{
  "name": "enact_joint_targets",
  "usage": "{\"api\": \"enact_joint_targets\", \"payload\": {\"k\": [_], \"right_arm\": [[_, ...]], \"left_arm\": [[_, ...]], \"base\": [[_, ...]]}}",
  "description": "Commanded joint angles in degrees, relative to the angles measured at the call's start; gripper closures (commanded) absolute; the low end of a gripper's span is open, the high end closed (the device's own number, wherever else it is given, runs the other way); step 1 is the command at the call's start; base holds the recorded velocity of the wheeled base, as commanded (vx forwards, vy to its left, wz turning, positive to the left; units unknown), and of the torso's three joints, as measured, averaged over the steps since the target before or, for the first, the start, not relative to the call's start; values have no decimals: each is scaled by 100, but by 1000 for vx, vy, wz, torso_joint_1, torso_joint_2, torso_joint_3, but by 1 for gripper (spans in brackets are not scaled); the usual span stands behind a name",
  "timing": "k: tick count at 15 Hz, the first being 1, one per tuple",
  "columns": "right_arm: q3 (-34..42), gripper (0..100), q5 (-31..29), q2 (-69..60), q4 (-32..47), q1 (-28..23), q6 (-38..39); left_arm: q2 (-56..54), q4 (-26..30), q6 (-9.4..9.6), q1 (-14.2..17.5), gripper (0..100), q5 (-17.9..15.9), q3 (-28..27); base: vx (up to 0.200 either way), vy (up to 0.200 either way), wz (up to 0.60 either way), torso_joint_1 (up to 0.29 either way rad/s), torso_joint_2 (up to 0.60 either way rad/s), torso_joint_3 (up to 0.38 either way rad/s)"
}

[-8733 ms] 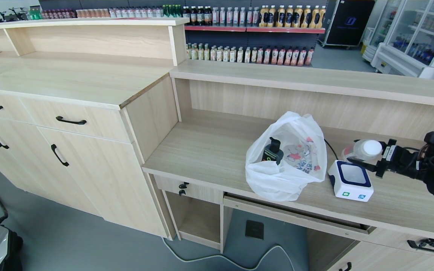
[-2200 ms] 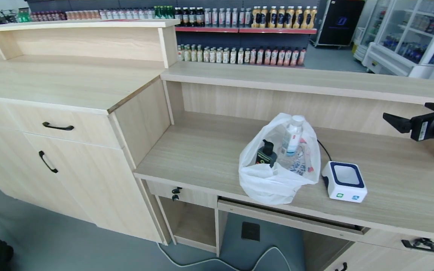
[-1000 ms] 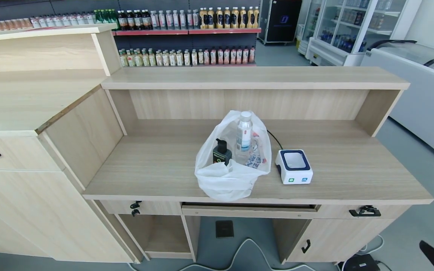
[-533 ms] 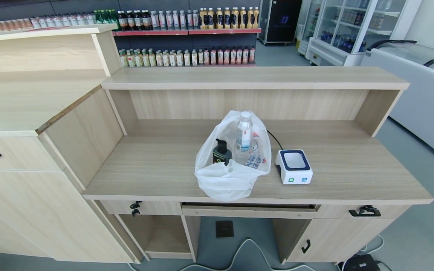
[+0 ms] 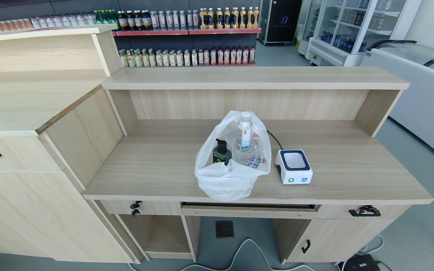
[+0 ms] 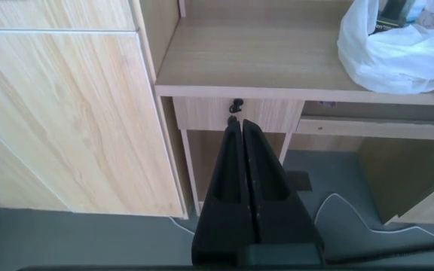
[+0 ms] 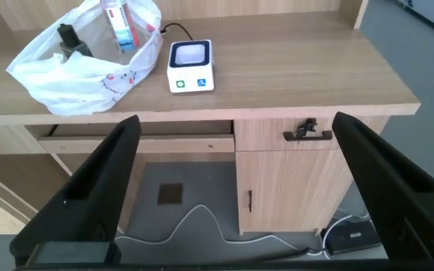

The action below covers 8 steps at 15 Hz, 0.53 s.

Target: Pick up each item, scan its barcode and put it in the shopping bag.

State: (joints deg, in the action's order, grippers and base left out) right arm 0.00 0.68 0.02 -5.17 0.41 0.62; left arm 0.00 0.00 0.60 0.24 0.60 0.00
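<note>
Both items bagged on the light wooden desk (image 5: 352, 165); grippers empty.
A white translucent plastic shopping bag (image 5: 232, 177) is seated mid-width at the desk's front edge, with a clear capped bottle (image 5: 244, 131) and a dark pump bottle (image 5: 222, 152) upright inside. A white square barcode scanner (image 5: 294, 171) is placed just beside it. The left gripper (image 6: 241, 124) is pressed closed; the right gripper (image 7: 237, 120) is spread wide.

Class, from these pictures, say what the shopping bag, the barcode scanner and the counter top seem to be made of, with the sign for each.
Shopping bag: thin plastic film, translucent white; it crumples and the clear bottle shows through.
Barcode scanner: probably hard moulded plastic, white, with a dark-framed window.
Counter top: wood-look board, matt pale grain, likely laminate.
</note>
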Motion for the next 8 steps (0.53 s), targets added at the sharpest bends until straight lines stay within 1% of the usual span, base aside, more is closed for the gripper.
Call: {"api": "enact_joint_targets", "payload": {"k": [1, 8], "right_arm": [[0, 0, 2, 15, -2, 2, -1], [0, 0, -7, 15, -2, 2, -9]], "left_arm": [[0, 0, 2, 2, 100, 2, 0], [0, 0, 2, 2, 100, 2, 0]], "base": [[0, 0, 0, 0, 0, 0], [0, 0, 0, 0, 0, 0]]}}
